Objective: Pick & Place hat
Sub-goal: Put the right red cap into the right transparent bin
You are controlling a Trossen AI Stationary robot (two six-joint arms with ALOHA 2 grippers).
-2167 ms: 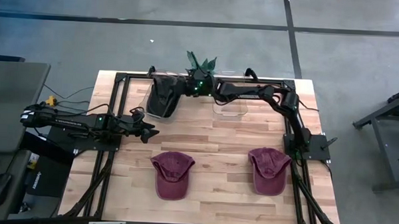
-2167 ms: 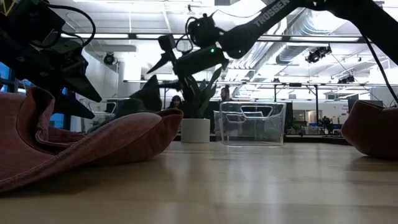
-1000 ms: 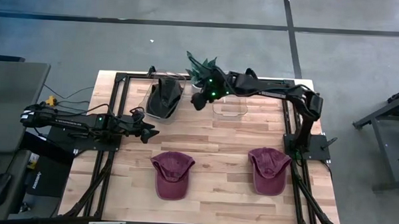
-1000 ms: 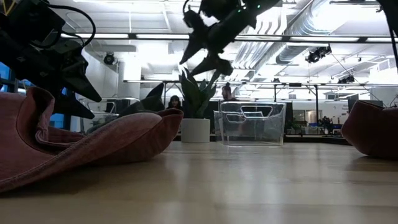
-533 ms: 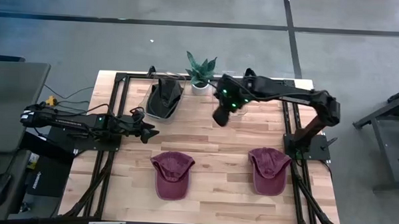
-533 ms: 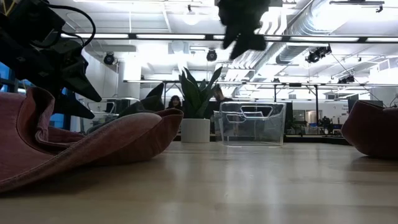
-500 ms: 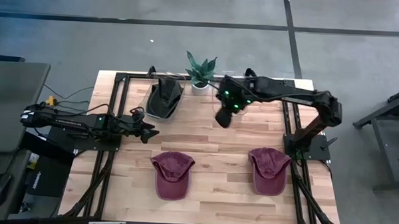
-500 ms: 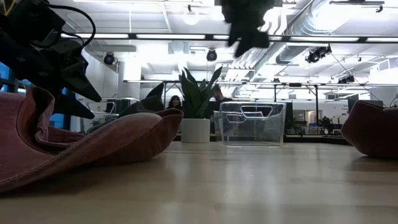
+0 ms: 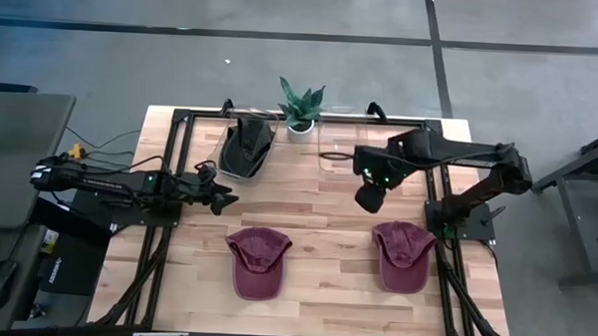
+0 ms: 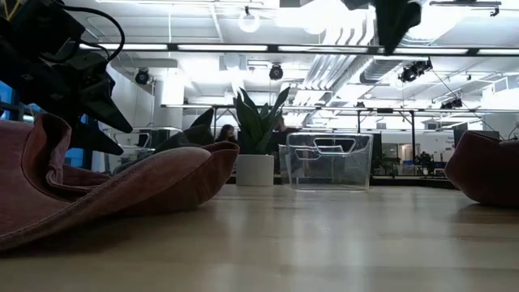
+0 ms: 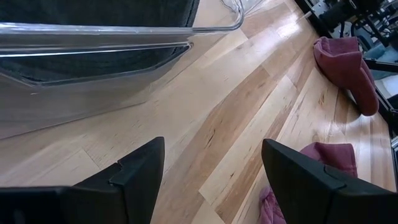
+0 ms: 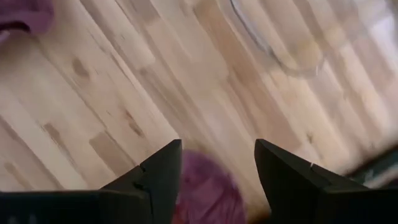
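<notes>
The left gripper (image 9: 228,198) is held low over the table's (image 9: 315,288) left half, fingers spread apart and empty, as seen in its wrist view with bare wood between the two dark fingers (image 11: 137,171). Just beyond it, toward the back edge, a clear bin (image 9: 241,164) is placed with a dark hat (image 9: 246,144) inside. A maroon hat (image 9: 257,261) is laid flat on the wood in the front-left centre, near but apart from the left gripper; in the low view it fills the left side (image 10: 113,191). A potted plant (image 9: 300,106) is set at the back centre, between the two bins. An empty clear bin (image 9: 341,155) is set to the right of the plant. The right gripper (image 9: 369,198) is raised above the table, between the empty bin and the second maroon hat (image 9: 404,253), touching neither; its fingers (image 12: 155,177) are seen apart in the wrist view with nothing gripped, wood and a blurred maroon patch below. The second maroon hat is laid on the front-right of the table beside the right arm's base, only its edge being seen at the right of the low view (image 10: 486,166).
</notes>
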